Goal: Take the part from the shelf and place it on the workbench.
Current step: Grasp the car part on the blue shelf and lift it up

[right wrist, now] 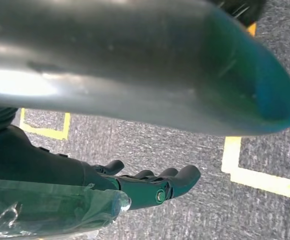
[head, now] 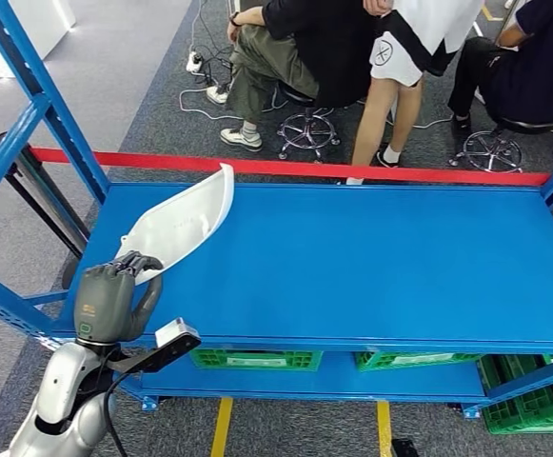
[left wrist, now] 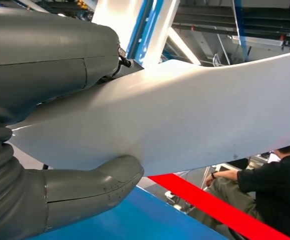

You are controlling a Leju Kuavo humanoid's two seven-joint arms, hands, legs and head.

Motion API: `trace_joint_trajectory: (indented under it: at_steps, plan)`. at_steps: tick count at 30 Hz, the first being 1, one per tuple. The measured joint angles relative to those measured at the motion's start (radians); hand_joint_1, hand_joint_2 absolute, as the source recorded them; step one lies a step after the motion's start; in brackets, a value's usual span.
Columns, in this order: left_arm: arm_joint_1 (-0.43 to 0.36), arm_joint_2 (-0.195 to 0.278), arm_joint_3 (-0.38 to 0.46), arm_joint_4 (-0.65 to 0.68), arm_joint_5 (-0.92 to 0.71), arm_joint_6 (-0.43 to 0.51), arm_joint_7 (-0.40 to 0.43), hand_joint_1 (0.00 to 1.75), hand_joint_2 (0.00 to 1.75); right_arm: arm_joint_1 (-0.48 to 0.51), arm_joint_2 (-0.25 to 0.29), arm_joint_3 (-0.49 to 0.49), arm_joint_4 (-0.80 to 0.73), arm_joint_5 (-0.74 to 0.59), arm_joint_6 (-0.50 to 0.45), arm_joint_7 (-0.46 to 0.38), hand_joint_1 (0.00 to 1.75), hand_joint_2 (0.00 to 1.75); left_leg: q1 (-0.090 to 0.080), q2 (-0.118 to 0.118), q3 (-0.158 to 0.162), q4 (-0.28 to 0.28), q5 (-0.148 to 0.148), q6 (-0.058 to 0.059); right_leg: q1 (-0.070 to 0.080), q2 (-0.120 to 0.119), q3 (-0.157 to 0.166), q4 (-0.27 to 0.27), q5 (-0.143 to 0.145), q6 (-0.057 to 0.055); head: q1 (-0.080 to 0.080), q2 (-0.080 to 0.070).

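Near end of curved white plastic shell part point(head: 180, 224) hidden under grey left hand point(head: 111, 295). Seated people behind blue metal shelf point(head: 374, 262) cut off at head view's upper edge (torsos up). Green plastic crates point(head: 259, 359) mostly hidden beneath shelf deck. Blurred grey right-hand thumb point(right wrist: 136, 60) blocks floor.

Grey carpet point(head: 151, 71) covers the floor, marked with yellow tape lines point(head: 222, 426) near the rack's foot. A blue steel shelving rack point(head: 374, 257) spans the room, with a red barrier belt stretched behind it and green crates point(head: 255, 359) on the tier below. Beyond it, people point(head: 295, 48) sit on swivel stools point(head: 306, 129) (white cables point(head: 201, 81) trail nearby).
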State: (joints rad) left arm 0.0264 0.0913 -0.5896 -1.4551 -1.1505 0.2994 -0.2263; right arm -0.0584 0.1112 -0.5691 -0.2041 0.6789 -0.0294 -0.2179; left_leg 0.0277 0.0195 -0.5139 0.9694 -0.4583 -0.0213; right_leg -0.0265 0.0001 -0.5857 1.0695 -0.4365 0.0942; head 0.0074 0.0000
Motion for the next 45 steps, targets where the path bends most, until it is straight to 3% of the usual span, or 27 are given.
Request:
trace_joint_trajectory:
  at_steps: [2,5,7,9,10,11,12,14,16,18,20,22,24,25,26,27,28,30,32,34,35,37,39,40,41,43,45]
  plan:
    - [-0.001,0.0,-0.002,0.0,0.0,0.0,0.0,1.64,1.75,-0.005,0.003,-0.001,0.0,-0.001,0.005,0.0,0.0,0.0,-0.004,-0.001,-0.009,0.011,0.001,-0.014,0.002,0.002,0.017,-0.036,-0.005,-0.016,0.001,0.0]
    - [-0.001,0.0,-0.006,0.0,-0.001,0.0,0.001,1.64,1.75,-0.006,0.003,-0.004,0.0,-0.003,0.015,0.0,0.0,0.0,-0.002,-0.001,-0.022,0.023,-0.006,-0.029,0.003,0.008,-0.004,-0.031,0.001,-0.053,-0.004,0.0]
    - [-0.002,-0.001,-0.008,0.0,-0.003,0.0,0.002,1.64,1.75,-0.007,0.003,-0.005,0.0,-0.004,0.022,-0.001,0.0,0.0,-0.002,-0.004,-0.053,0.089,-0.066,-0.033,0.005,0.01,-0.018,-0.033,0.012,-0.072,-0.007,0.0]
    - [-0.003,-0.002,-0.01,0.0,-0.005,-0.001,0.004,1.64,1.75,-0.009,0.003,-0.007,0.0,-0.004,0.028,-0.002,0.0,0.0,-0.005,-0.007,-0.107,0.224,-0.148,-0.029,0.01,0.015,-0.037,-0.033,0.025,-0.082,-0.01,0.0]
    - [-0.003,-0.002,-0.011,0.0,-0.006,-0.002,0.005,1.64,1.75,-0.009,0.003,-0.008,0.0,-0.004,0.03,-0.002,0.0,0.0,-0.007,-0.007,-0.128,0.28,-0.172,-0.026,0.014,0.019,-0.048,-0.033,0.033,-0.085,-0.011,0.0]
    - [-0.003,-0.002,-0.011,0.0,-0.007,-0.002,0.006,1.64,1.75,-0.008,0.003,-0.009,0.0,-0.005,0.032,-0.002,0.0,0.0,-0.009,-0.008,-0.134,0.307,-0.175,-0.021,0.017,0.025,-0.058,-0.033,0.041,-0.086,-0.011,0.0]
    - [-0.003,-0.003,-0.012,0.0,-0.008,-0.002,0.007,1.64,1.75,-0.008,0.003,-0.009,0.0,-0.005,0.033,-0.003,0.0,0.0,-0.012,-0.01,-0.122,0.298,-0.159,-0.014,0.02,0.032,-0.068,-0.033,0.05,-0.087,-0.011,0.0]
    - [-0.003,-0.004,-0.012,0.0,-0.01,-0.003,0.008,1.64,1.75,-0.01,0.004,-0.011,0.0,-0.006,0.037,-0.004,0.0,0.0,-0.02,-0.034,-0.049,0.185,-0.1,0.008,0.024,0.051,-0.088,-0.033,0.07,-0.085,-0.011,0.0]
    - [-0.003,-0.004,-0.013,0.0,-0.01,-0.003,0.01,1.64,1.75,-0.012,0.006,-0.012,0.0,-0.006,0.042,-0.007,0.0,0.0,-0.025,-0.076,0.02,0.064,-0.072,0.022,0.026,0.071,-0.104,-0.034,0.091,-0.078,-0.01,0.0]
    - [-0.003,-0.005,-0.013,0.0,-0.011,-0.003,0.012,1.64,1.75,-0.011,0.007,-0.015,0.0,-0.007,0.046,-0.009,0.0,0.0,-0.029,-0.088,0.035,0.024,-0.068,0.023,0.023,0.089,-0.111,-0.045,0.114,-0.065,-0.012,0.0]
    - [-0.004,-0.007,-0.014,0.0,-0.011,-0.004,0.015,1.64,1.75,-0.004,0.007,-0.021,0.0,-0.007,0.047,-0.01,0.0,0.0,-0.027,-0.067,0.025,0.016,-0.048,0.028,0.021,0.094,-0.12,-0.056,0.125,-0.052,-0.015,0.0]
    - [-0.003,-0.009,-0.014,0.0,-0.012,-0.005,0.017,1.64,1.75,0.001,0.007,-0.026,0.0,-0.007,0.047,-0.01,0.0,0.0,-0.022,-0.044,0.009,0.009,-0.024,0.038,0.023,0.061,-0.141,-0.011,0.068,-0.044,-0.008,0.0]
    - [0.0,-0.011,-0.014,0.0,-0.013,-0.005,0.018,1.64,1.75,-0.001,0.007,-0.028,0.0,-0.006,0.048,-0.01,0.0,0.0,-0.022,-0.02,-0.013,0.01,-0.004,0.042,0.022,0.021,-0.172,0.111,-0.033,-0.035,-0.001,0.0]
    - [0.001,-0.011,-0.014,0.0,-0.013,-0.005,0.019,1.64,1.75,-0.003,0.007,-0.028,0.0,-0.006,0.049,-0.01,0.0,0.0,-0.023,-0.007,-0.025,0.01,0.005,0.041,0.02,0.013,-0.183,0.175,-0.063,-0.029,0.0,0.0]
    - [0.002,-0.011,-0.014,0.001,-0.013,-0.006,0.02,1.64,1.75,-0.005,0.007,-0.028,0.0,-0.006,0.049,-0.01,0.0,0.0,-0.023,0.006,-0.038,0.011,0.014,0.04,0.017,0.009,-0.182,0.219,-0.071,-0.025,0.0,0.0]
    - [0.003,-0.011,-0.014,0.001,-0.014,-0.006,0.021,1.64,1.75,-0.005,0.007,-0.029,0.0,-0.006,0.049,-0.011,0.0,0.0,-0.022,0.019,-0.049,0.012,0.023,0.038,0.015,0.006,-0.164,0.231,-0.057,-0.021,0.0,0.0]
    - [0.003,-0.011,-0.013,0.001,-0.014,-0.006,0.022,1.64,1.75,-0.005,0.007,-0.029,0.0,-0.006,0.049,-0.011,0.0,0.0,-0.022,0.031,-0.06,0.013,0.031,0.035,0.013,0.001,-0.128,0.204,-0.031,-0.017,0.0,0.0]
    - [0.003,-0.011,-0.013,0.001,-0.014,-0.006,0.023,1.64,1.75,-0.008,0.008,-0.03,0.0,-0.006,0.049,-0.011,0.0,0.0,-0.022,0.052,-0.076,0.02,0.043,0.025,0.015,-0.034,-0.016,0.069,-0.014,-0.012,0.0,0.0]
    - [0.003,-0.011,-0.013,0.001,-0.014,-0.006,0.024,1.64,1.75,-0.013,0.01,-0.031,0.0,-0.006,0.05,-0.012,0.0,0.0,-0.027,0.072,-0.08,0.025,0.052,0.015,0.021,-0.06,0.052,-0.036,-0.035,-0.026,-0.002,0.0]
    - [0.002,-0.011,-0.014,0.001,-0.014,-0.006,0.025,1.64,1.75,-0.013,0.011,-0.032,0.0,-0.006,0.05,-0.012,0.0,0.0,-0.029,0.091,-0.079,0.025,0.061,0.006,0.025,-0.049,0.047,-0.052,-0.036,-0.051,-0.005,0.0]
    - [0.001,-0.011,-0.014,0.001,-0.015,-0.006,0.025,1.64,1.75,-0.011,0.011,-0.033,0.0,-0.006,0.05,-0.012,0.0,0.0,-0.027,0.088,-0.081,0.027,0.058,-0.001,0.024,-0.041,0.039,-0.053,-0.03,-0.06,-0.005,0.0]
    - [0.003,-0.011,-0.015,0.001,-0.015,-0.006,0.025,1.64,1.75,-0.01,0.011,-0.035,0.0,-0.006,0.05,-0.012,0.0,0.0,-0.025,0.048,-0.098,0.068,0.004,-0.013,0.021,-0.024,0.02,-0.054,-0.01,-0.077,-0.007,0.0]
    - [0.004,-0.01,-0.015,0.001,-0.015,-0.006,0.025,1.64,1.75,-0.013,0.012,-0.037,0.0,-0.006,0.051,-0.012,0.0,0.0,-0.024,0.001,-0.132,0.178,-0.097,-0.017,0.02,-0.002,-0.008,-0.054,0.016,-0.086,-0.009,0.0]
    - [0.005,-0.009,-0.015,0.001,-0.015,-0.006,0.026,1.64,1.75,-0.014,0.012,-0.037,0.0,-0.006,0.051,-0.012,0.0,0.0,-0.024,-0.007,-0.147,0.239,-0.134,-0.017,0.02,0.009,-0.025,-0.054,0.029,-0.088,-0.01,0.0]
    - [0.005,-0.008,-0.015,0.001,-0.015,-0.006,0.027,1.64,1.75,-0.014,0.012,-0.038,0.0,-0.006,0.051,-0.012,0.0,0.0,-0.024,-0.009,-0.152,0.281,-0.15,-0.014,0.021,0.022,-0.041,-0.054,0.042,-0.089,-0.01,0.0]
    - [0.005,-0.008,-0.015,0.001,-0.015,-0.006,0.028,1.64,1.75,-0.012,0.013,-0.04,0.0,-0.006,0.051,-0.012,0.0,0.0,-0.025,-0.014,-0.119,0.274,-0.118,-0.006,0.021,0.047,-0.074,-0.053,0.069,-0.086,-0.01,0.0]
    - [0.005,-0.008,-0.015,0.001,-0.015,-0.006,0.029,1.64,1.75,-0.011,0.013,-0.042,0.0,-0.006,0.052,-0.012,0.0,0.0,-0.025,-0.045,-0.032,0.159,-0.073,0.006,0.021,0.073,-0.103,-0.053,0.095,-0.079,-0.01,0.0]
